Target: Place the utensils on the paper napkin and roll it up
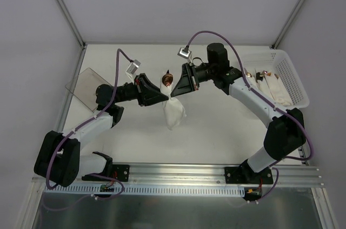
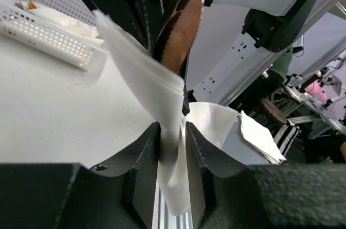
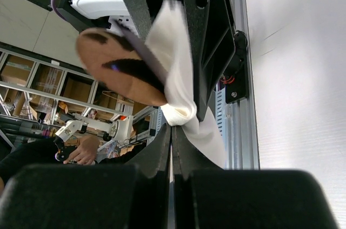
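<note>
The paper napkin (image 1: 174, 112) hangs bunched above the table's middle, wrapped around the brown utensils (image 1: 168, 80), whose rounded ends stick out of its top. My left gripper (image 1: 166, 99) comes in from the left. In the left wrist view its jaws (image 2: 173, 131) are slightly open around a fold of the napkin (image 2: 146, 85), below a utensil (image 2: 178, 26). My right gripper (image 1: 172, 95) meets the bundle from the right. In the right wrist view it is shut (image 3: 172, 129) on the napkin (image 3: 175, 50) under the utensil (image 3: 116, 69).
A white perforated basket (image 1: 294, 85) stands at the right edge and holds rolled white bundles (image 1: 267, 85). A clear smoky plastic container (image 1: 86, 87) lies at the left edge. The metal rail (image 1: 178, 172) with both arm bases runs along the near edge.
</note>
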Motion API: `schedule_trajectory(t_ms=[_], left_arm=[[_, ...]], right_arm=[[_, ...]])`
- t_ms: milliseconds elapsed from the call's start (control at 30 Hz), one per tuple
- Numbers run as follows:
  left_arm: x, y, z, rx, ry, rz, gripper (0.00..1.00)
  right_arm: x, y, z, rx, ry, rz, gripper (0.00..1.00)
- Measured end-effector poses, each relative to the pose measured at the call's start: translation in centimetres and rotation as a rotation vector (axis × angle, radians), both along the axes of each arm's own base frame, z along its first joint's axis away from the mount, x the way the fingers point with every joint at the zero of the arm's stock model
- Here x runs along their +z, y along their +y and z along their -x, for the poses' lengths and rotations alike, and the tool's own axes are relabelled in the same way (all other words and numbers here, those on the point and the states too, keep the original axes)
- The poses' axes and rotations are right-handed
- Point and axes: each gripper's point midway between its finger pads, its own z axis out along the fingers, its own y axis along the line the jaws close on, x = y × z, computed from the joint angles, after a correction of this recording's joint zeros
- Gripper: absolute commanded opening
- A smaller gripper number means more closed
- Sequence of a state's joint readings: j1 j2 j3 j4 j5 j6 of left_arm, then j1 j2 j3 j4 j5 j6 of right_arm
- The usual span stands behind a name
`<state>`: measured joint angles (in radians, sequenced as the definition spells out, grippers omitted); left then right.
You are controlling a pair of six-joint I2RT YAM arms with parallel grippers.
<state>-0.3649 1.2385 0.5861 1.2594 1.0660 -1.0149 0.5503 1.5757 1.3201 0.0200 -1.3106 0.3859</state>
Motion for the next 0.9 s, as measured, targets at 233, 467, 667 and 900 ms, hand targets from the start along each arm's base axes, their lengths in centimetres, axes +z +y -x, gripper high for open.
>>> schedule_trajectory(t_ms=[233,467,667,900], left_arm=[[0.8,0.0,0.1,0.002,-0.021,0.01,0.34],[1.2,0.0,0.0,-0.001,-0.008,0.013,0.08],[1.2,0.0,-0.1,0.001,-0.003,0.013,0.0],[1.3,0.7,-1.3,0.056,0.002,0.022,0.0]], right_arm=[[0.1,-0.3,-0.2,0.0,0.0,-0.005,0.0],[0.5,-0.5,0.3,0.019,-0.001,-0.014,0.0],[0.6,-0.5,0.3,0.021,-0.007,-0.018,0.0],[0.6,-0.7,-0.7,-0.019,-0.021,-0.016,0.32]])
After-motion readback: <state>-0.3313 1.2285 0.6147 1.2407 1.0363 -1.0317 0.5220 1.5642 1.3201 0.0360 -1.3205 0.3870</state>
